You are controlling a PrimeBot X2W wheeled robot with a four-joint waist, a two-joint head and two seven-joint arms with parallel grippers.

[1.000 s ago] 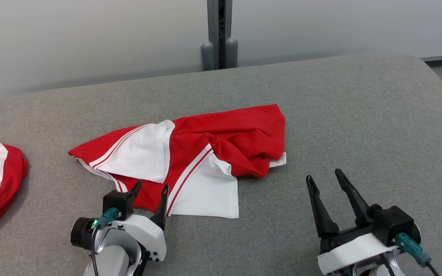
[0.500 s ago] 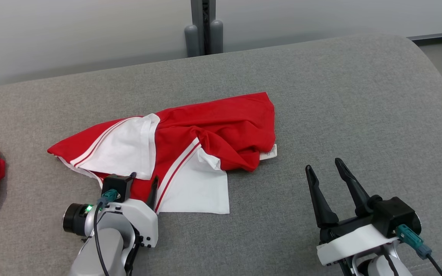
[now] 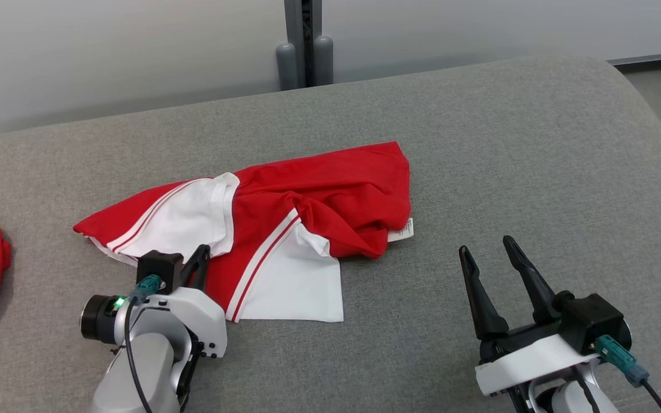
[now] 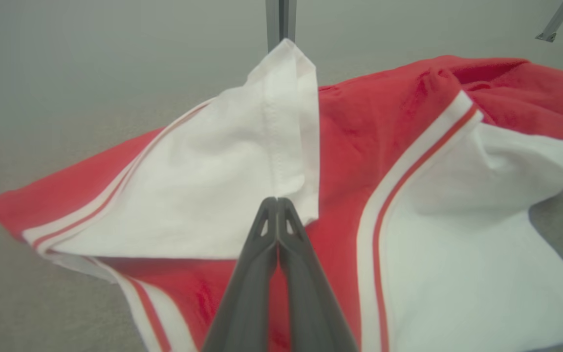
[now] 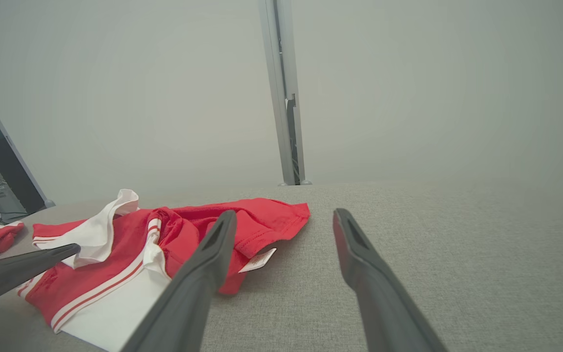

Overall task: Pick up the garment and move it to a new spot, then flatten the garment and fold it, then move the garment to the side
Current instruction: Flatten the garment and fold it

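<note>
Fingers (image 4: 257, 264) of left gripper (image 3: 203, 253): apart a second ago, now pressed together at garment's (image 3: 330, 189) 7 o'clock sleeve hem (image 4: 281, 146); pinch unconfirmed. Right gripper (image 3: 485, 245): spread, at 4 o'clock. Garment lies crumpled mid-worktop (image 3: 537, 143); lift judged next.

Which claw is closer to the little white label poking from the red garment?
Right. The right gripper is open just right of the label; the left gripper is shut on the garment at its near-left white sleeve.
</note>
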